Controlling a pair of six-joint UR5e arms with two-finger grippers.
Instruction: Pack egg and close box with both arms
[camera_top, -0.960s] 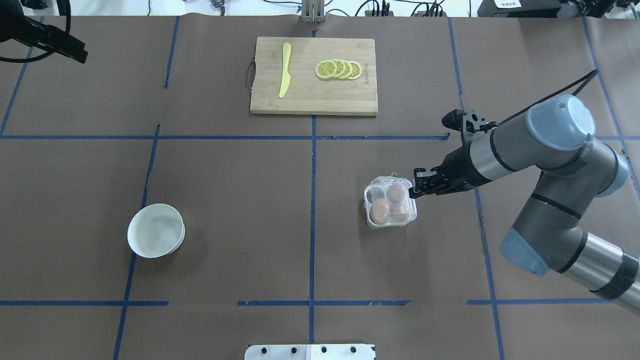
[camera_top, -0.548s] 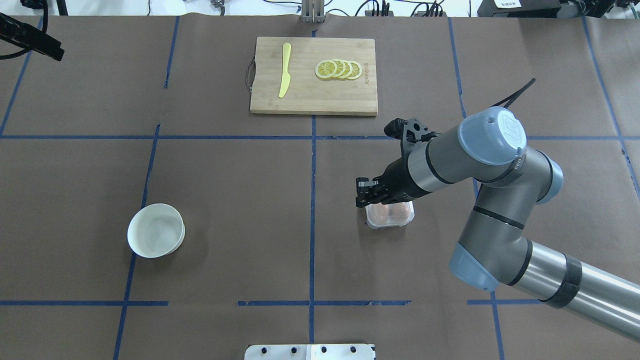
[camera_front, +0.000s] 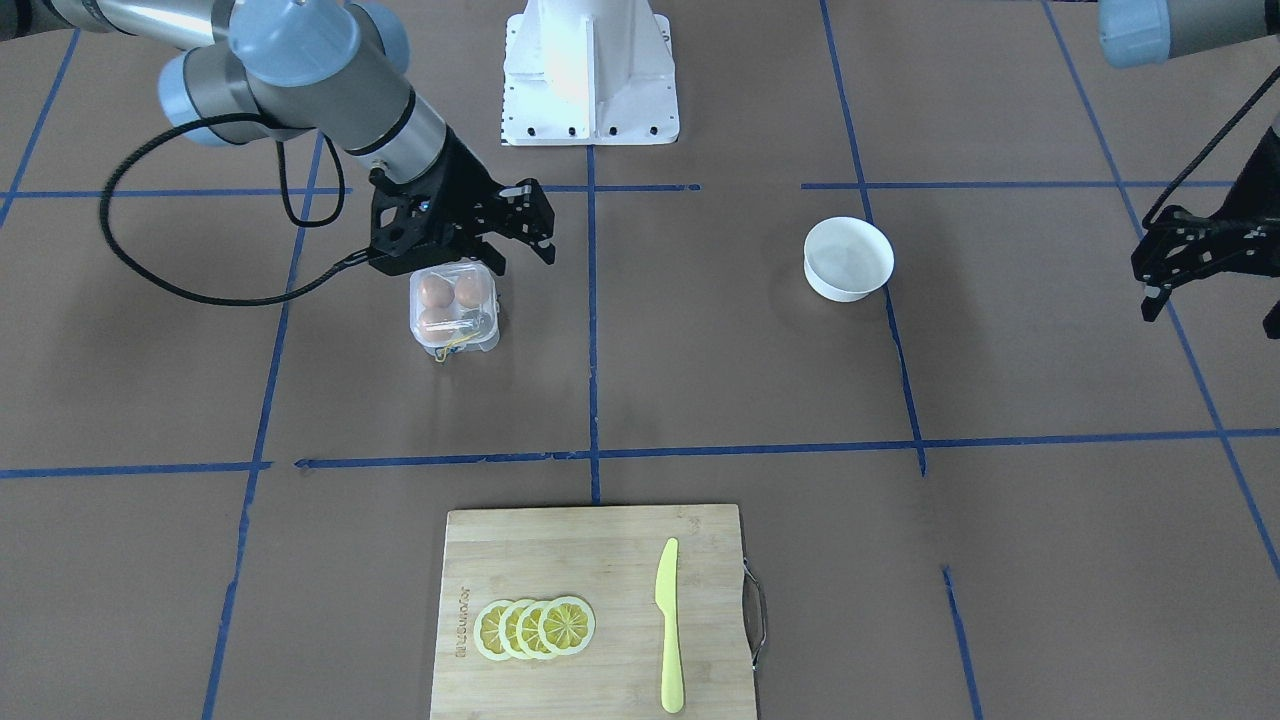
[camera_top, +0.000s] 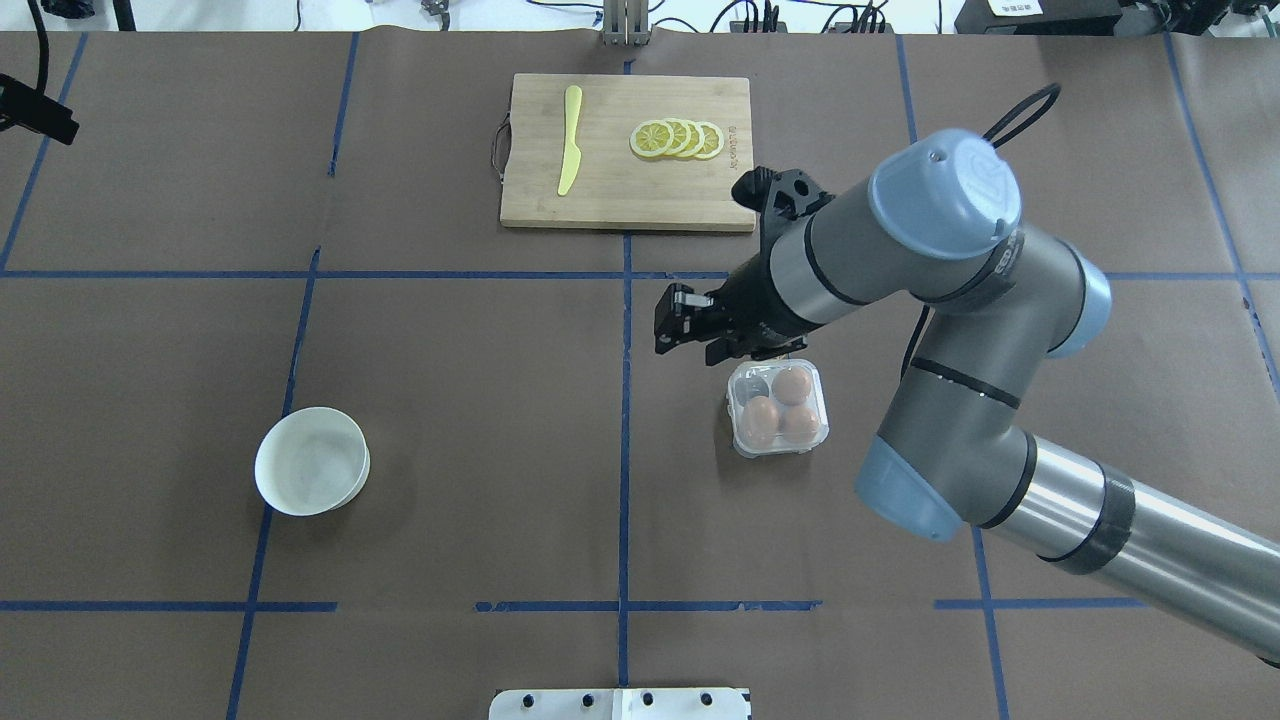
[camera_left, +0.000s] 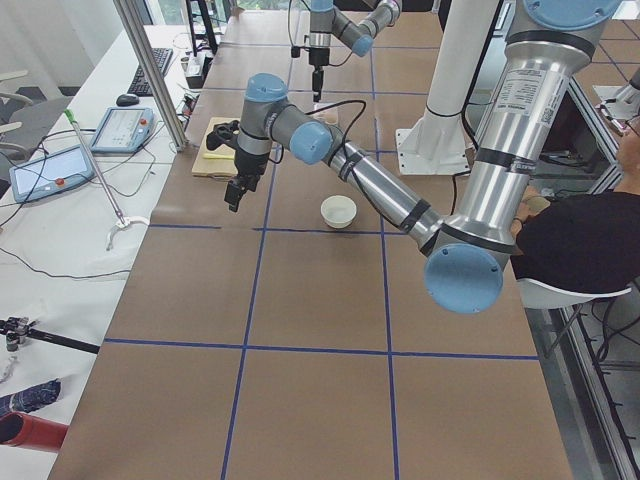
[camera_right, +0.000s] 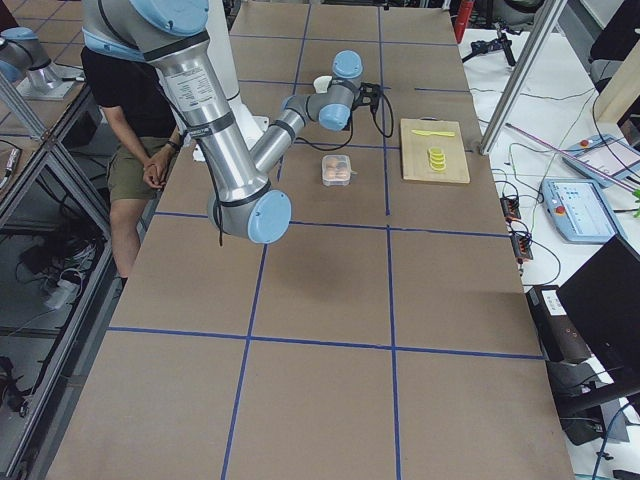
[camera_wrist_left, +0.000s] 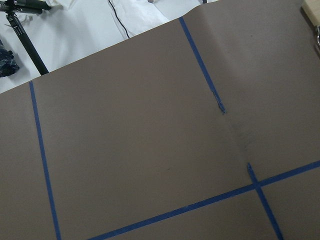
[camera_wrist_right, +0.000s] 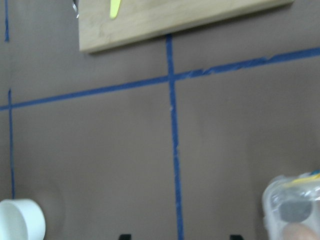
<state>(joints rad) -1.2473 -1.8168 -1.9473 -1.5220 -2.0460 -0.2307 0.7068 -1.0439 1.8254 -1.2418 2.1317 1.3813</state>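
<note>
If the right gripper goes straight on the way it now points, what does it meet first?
The right gripper would probably meet the bare table by the blue tape line, before the white bowl; depth is unclear.

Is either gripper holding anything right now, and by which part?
Nothing is held. The right gripper is open and empty near the box; the left gripper is open and empty too.
</note>
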